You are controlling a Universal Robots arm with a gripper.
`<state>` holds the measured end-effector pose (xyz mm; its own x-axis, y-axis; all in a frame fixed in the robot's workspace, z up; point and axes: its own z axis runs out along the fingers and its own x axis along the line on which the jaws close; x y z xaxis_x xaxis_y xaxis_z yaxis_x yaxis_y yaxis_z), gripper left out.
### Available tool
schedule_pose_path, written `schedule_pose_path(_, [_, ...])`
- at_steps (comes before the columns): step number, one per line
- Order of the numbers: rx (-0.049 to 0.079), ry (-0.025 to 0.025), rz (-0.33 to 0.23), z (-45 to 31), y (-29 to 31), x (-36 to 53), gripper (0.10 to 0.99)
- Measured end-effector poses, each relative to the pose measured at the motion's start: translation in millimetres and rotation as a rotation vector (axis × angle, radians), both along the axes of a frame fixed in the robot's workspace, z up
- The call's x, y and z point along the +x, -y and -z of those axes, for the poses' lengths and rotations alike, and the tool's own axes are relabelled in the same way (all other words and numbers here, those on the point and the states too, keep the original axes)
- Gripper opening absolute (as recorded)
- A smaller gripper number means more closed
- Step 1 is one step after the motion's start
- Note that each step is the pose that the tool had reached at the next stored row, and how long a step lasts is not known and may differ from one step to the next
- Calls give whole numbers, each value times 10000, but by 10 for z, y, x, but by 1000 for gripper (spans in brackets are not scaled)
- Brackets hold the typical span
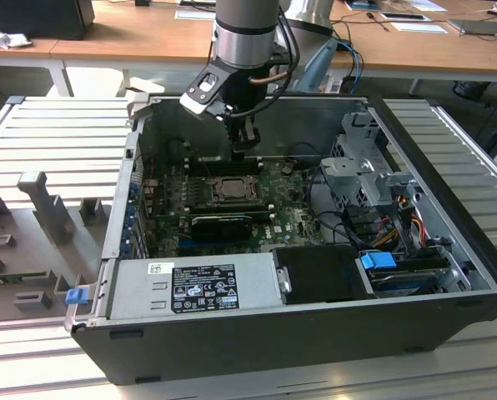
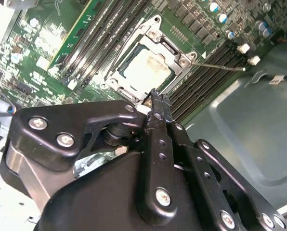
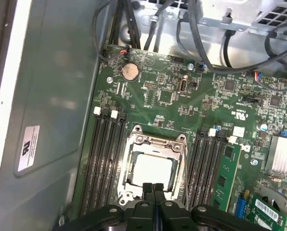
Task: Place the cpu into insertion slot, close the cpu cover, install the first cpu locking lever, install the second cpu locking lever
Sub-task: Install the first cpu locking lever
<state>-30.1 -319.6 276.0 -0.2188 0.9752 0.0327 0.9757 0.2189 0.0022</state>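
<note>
The cpu (image 3: 153, 168) lies in the insertion slot (image 3: 126, 192) on the green board, its pale face showing. The cpu cover (image 3: 155, 142) lies flat around it as a silvery frame. In the second wrist view, the cpu (image 2: 146, 67) and cover (image 2: 134, 41) show again, and a thin wire locking lever (image 2: 220, 65) sticks out from the socket's corner over the memory slots. My gripper (image 3: 153, 186) is shut with nothing between its fingers, its tips just beside the socket's edge. In the exterior view the gripper (image 1: 244, 142) hangs inside the open case, above the far side of the socket (image 1: 232, 188).
Black memory slots (image 3: 105, 159) flank the socket on both sides. The grey power supply box (image 1: 194, 285) lines the case's near wall, with a drive cage (image 1: 369, 171) and cables at the exterior view's right. The case's bare metal wall (image 3: 52, 96) is close by.
</note>
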Motion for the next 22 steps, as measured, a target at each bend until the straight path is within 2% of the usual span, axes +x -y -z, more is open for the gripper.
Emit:
schedule_pose_path(3, [-59, -1, -403, -1, 0, 0, 106])
schedule_pose_path(5, [-81, 1, -1055, -1, 0, -1, 106])
schedule_pose_path(11, [-89, 2, -1412, 0, 1, -1, 106])
schedule_pose_path(18, [-87, 8, -2263, 5, 1, -1, 106])
schedule_pose_path(22, [-90, 19, -2497, 5, 1, 0, 106])
